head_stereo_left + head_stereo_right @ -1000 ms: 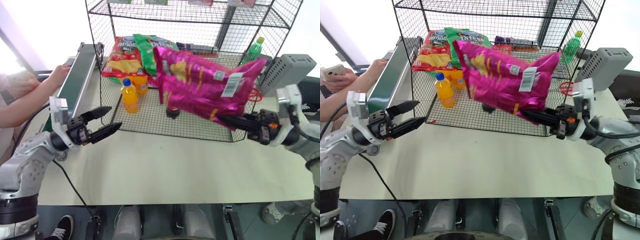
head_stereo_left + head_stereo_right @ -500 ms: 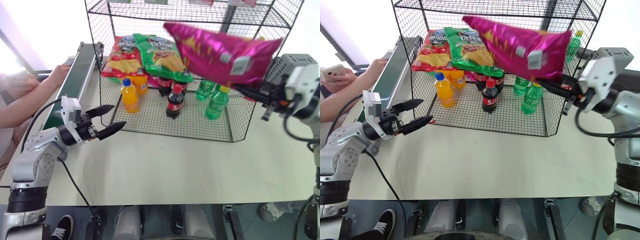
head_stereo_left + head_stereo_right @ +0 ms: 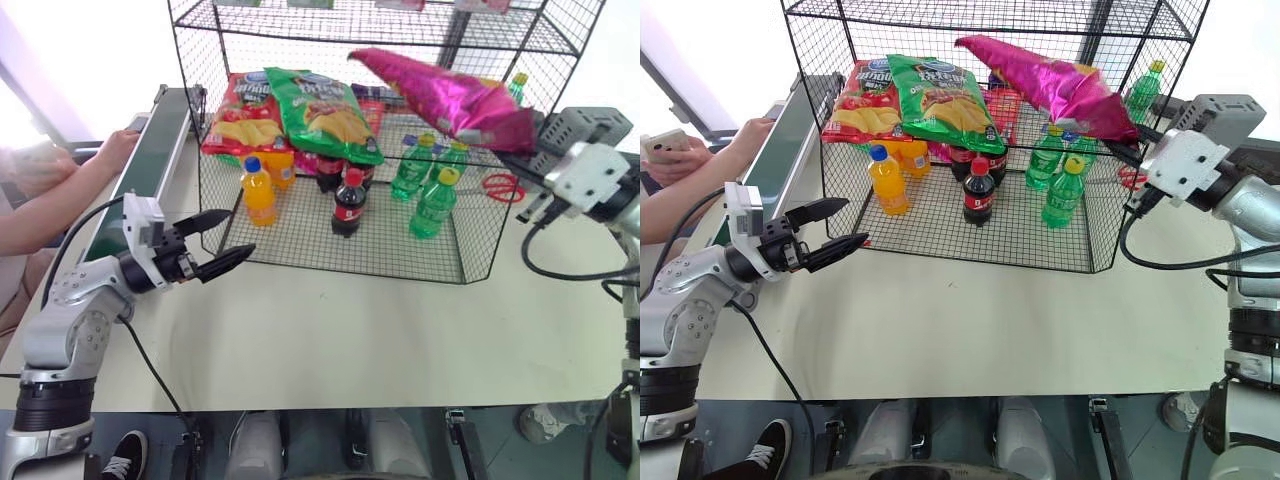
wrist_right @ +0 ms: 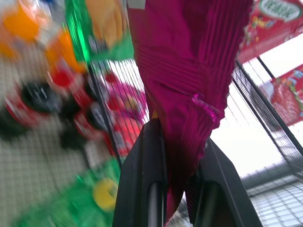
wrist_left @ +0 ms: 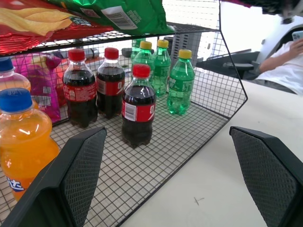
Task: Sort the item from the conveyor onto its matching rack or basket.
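Showing, in the head views, the pink crisp bag (image 3: 445,95) carried tilted and high at the right front of the black wire rack (image 3: 330,240), level with the shelf where the red bag (image 3: 240,110) and green bag (image 3: 325,100) already lie — presumably so it can slide in beside them. Pinched by one corner in the right claw (image 3: 1125,152), jaws closed tight on the foil. Bottom tier stocked with an orange bottle (image 3: 258,190), cola bottles (image 3: 347,203) and green bottles (image 3: 432,203), so crisps evidently belong above. Conveyor (image 3: 155,160) running along the left of the rack, with a person's hand (image 3: 118,148) resting at its edge. Left claw (image 3: 215,245) held low over the table (image 3: 330,330) — jaws spread wide, holding nothing, close by the rack's front left corner.

Left wrist view: two black fingers (image 5: 78,175) set far apart, framing the bottles on the bottom tier; nothing between them.

Right wrist view: bag's crimped seam (image 4: 182,137) clamped between the two fingers (image 4: 147,184), the rest of the bag rising away toward the rack's shelf; background blurred.
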`<state>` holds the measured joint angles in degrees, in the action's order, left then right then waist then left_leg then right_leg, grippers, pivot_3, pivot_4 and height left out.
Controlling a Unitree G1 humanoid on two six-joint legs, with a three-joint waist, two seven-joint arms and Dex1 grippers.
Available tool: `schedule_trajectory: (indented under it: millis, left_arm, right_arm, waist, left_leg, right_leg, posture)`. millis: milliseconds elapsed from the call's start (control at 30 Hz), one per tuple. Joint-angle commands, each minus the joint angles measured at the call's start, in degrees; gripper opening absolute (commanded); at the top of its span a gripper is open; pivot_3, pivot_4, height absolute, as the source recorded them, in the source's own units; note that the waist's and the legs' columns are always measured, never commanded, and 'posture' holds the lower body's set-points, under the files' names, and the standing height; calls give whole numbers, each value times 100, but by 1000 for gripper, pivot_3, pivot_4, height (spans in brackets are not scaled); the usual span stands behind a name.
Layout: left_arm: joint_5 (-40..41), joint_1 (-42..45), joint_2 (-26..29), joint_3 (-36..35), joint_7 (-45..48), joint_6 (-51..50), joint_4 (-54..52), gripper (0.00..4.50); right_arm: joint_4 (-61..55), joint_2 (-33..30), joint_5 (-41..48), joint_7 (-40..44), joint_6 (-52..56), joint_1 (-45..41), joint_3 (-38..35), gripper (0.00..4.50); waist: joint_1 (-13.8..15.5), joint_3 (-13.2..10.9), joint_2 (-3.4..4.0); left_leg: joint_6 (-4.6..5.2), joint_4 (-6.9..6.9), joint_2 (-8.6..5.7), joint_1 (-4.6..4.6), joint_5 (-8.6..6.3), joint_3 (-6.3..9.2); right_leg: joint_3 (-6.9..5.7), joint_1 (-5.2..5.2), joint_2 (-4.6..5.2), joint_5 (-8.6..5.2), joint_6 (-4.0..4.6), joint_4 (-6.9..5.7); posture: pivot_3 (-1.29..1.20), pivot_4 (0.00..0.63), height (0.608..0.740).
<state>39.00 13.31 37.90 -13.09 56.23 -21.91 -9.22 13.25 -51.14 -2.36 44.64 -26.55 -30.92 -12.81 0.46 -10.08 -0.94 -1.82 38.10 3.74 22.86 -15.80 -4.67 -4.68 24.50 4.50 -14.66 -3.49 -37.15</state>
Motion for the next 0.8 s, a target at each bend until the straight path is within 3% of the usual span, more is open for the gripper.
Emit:
schedule_trajectory:
  millis: [33, 200, 433, 733, 800]
  left_arm:
    - [36, 67, 0, -130, 39, 152, -196, 4439]
    - [67, -8, -25, -143, 76, 256, -325, 4439]
    - [106, -99, -249, -129, 1, 387, -497, 4439]
    - [325, -197, -462, -268, -230, 337, -781, 4439]
    - [324, -264, -466, -271, -236, 349, -793, 4500]
  right_arm:
    - [176, -219, -607, -551, -351, -256, 122, 0]
    - [309, -151, -1502, -1445, 110, -426, 392, 0]
    - [8, 584, -2364, -2548, 1200, -694, 874, 0]
    - [197, 906, -2479, -3010, 1562, -814, 1180, 0]
    - [262, 867, -2363, -2918, 1518, -829, 1199, 989]
  waist:
    - [-7, 0, 0]
    - [-28, 0, 0]
    - [-125, 0, 0]
    - [-114, 0, 0]
    - [-121, 0, 0]
  left_leg:
    - [-1, 0, 0, 0, 0, 0]
    - [-7, -1, 1, 0, 4, 0]
    - [-18, -2, 2, -2, 10, 4]
    - [-18, -1, 0, 1, 11, 6]
    - [-18, -1, 0, 1, 11, 5]
  right_leg:
    - [0, 0, -1, 0, 0, 0]
    - [0, 0, 0, 0, 0, -1]
    - [0, 0, -1, 0, 0, -6]
    - [0, 0, 1, 0, 0, -6]
    - [1, 0, 1, 0, 0, -6]
  posture:
    - [0, 150, 740]
    - [0, 150, 740]
    - [0, 150, 740]
    - [0, 150, 740]
    - [0, 150, 740]
